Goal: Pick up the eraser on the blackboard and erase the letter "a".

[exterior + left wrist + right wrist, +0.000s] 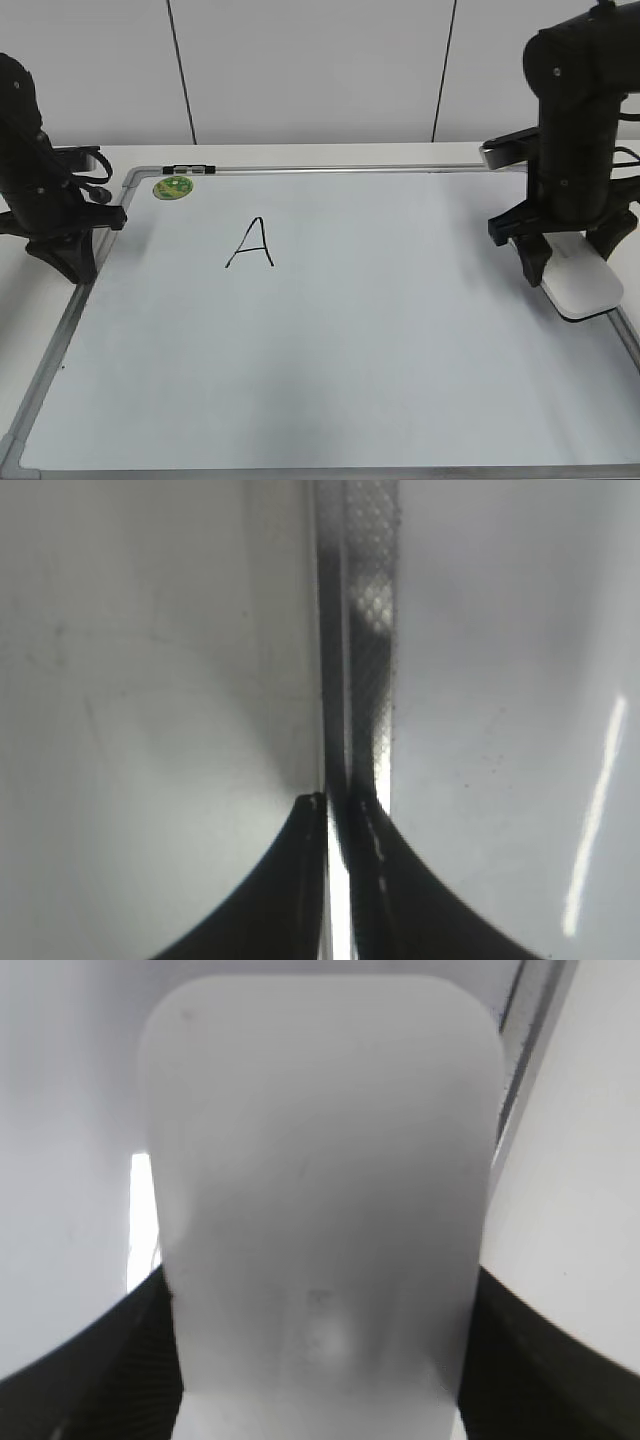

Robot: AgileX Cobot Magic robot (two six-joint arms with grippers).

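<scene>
The white eraser [580, 285] lies at the right edge of the blackboard [350, 380]. My right gripper [568, 262] is down over it with a finger on each long side. In the right wrist view the eraser [320, 1160] fills the space between the two black fingers [320, 1360], which press on its sides. My left gripper [65, 265] is shut and empty over the board's left frame, which shows as a grey strip [365, 630] above the closed jaws [330, 805]. No lowercase "a" shows in any view.
A capital "A" [250, 243] in black marker is on the board's upper left part. A round green magnet [173, 187] sits near the top left corner. The board's frame [520, 1050] runs just right of the eraser.
</scene>
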